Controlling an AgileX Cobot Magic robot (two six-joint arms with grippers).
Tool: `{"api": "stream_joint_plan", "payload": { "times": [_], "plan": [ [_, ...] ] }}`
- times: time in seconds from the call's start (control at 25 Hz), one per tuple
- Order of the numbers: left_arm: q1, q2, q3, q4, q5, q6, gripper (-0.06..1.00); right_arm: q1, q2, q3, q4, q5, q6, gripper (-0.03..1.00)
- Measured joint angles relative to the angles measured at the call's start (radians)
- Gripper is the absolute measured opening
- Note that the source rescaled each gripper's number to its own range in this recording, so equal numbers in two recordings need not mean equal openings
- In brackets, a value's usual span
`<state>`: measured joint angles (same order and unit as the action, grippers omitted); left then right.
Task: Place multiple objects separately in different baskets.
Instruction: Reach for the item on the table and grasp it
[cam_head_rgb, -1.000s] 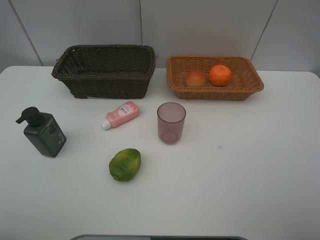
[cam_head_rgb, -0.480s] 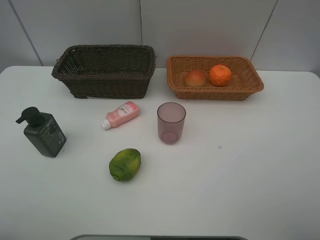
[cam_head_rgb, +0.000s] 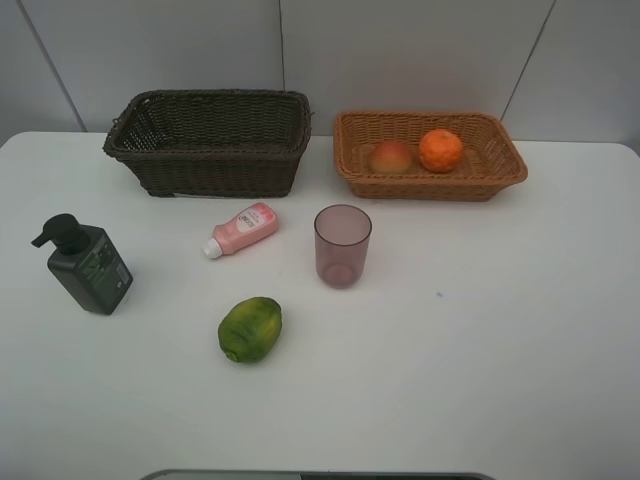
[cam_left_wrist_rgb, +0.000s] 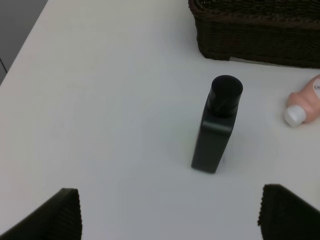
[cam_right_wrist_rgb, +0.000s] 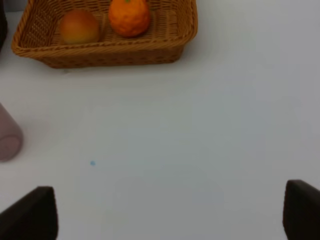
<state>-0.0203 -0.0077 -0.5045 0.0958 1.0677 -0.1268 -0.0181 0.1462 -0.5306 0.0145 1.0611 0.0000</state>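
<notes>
White table bears all. Upper right, the tan basket holds orange and red-yellow fruit; dark basket upper left. Pump bottle, pink tube, purple cup, green fruit are lower, on the table. Left gripper and right gripper: jaws wide apart, empty.

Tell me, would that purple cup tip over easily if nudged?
Probably yes: the purple cup stands upright, taller than wide and looks empty, so likely light. Its smooth see-through wall may be slippery. On its side it would likely roll.
</notes>
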Motion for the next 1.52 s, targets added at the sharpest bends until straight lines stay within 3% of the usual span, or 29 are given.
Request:
{"api": "stream_joint_plan", "payload": {
  "times": [0.72,1.08,1.52],
  "plan": [
    [0.000,0.027,-0.001,0.006,-0.006,0.030,0.92,0.000,0.000,0.000,0.000,0.000,0.000,1.00],
    [-0.037,0.357,-0.108,0.000,-0.094,0.031,0.92,0.000,0.000,0.000,0.000,-0.001,0.000,1.00],
    [-0.132,0.888,-0.331,0.028,-0.085,0.031,0.92,0.000,0.000,0.000,0.000,-0.001,0.000,1.00]
  ]
}}
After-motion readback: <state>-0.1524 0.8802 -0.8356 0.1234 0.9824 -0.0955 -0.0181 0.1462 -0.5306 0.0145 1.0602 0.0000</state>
